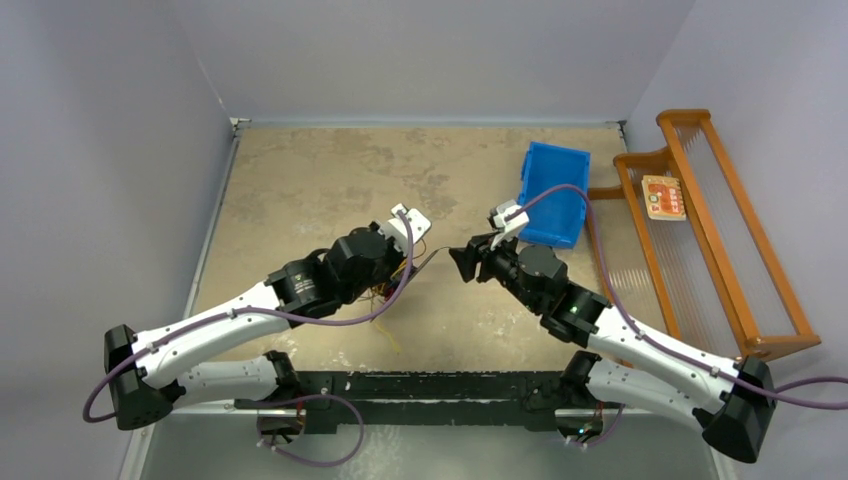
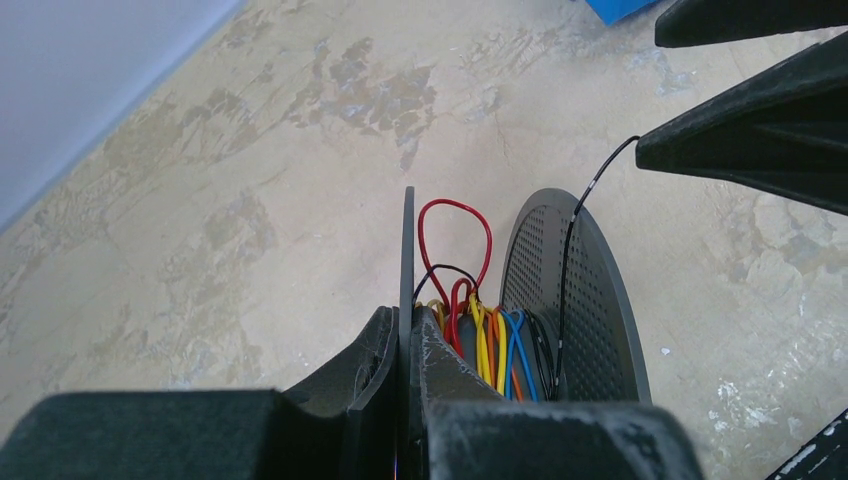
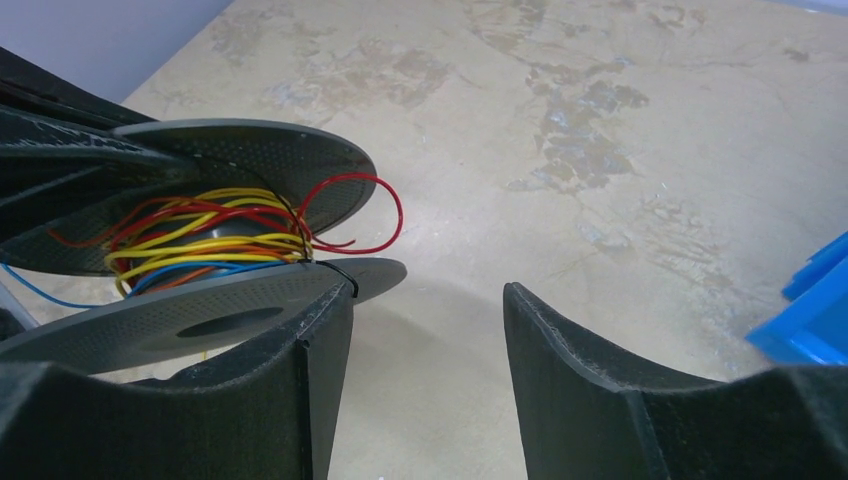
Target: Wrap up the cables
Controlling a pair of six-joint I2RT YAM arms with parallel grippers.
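Note:
My left gripper point(image 2: 408, 322) is shut on the thin left flange of a black two-flanged spool point(image 2: 590, 290), held on edge above the table. Red, yellow, orange, blue and black cables point(image 2: 487, 345) are wound loosely on its core, and a red loop point(image 2: 455, 205) sticks out. A black hair-thin strand point(image 2: 568, 240) runs from the core over the right flange to the tip of one finger of my right gripper point(image 3: 428, 300). That gripper is open, and the strand point(image 3: 340, 275) lies against its left finger. From above, both grippers point(image 1: 400, 258) point(image 1: 468, 262) nearly meet mid-table.
A blue bin point(image 1: 553, 195) stands just behind my right gripper, and its corner shows in the right wrist view point(image 3: 810, 320). A wooden rack point(image 1: 700, 230) holding a small orange card point(image 1: 663, 197) lies at the table's right edge. Grey walls close off the left and back.

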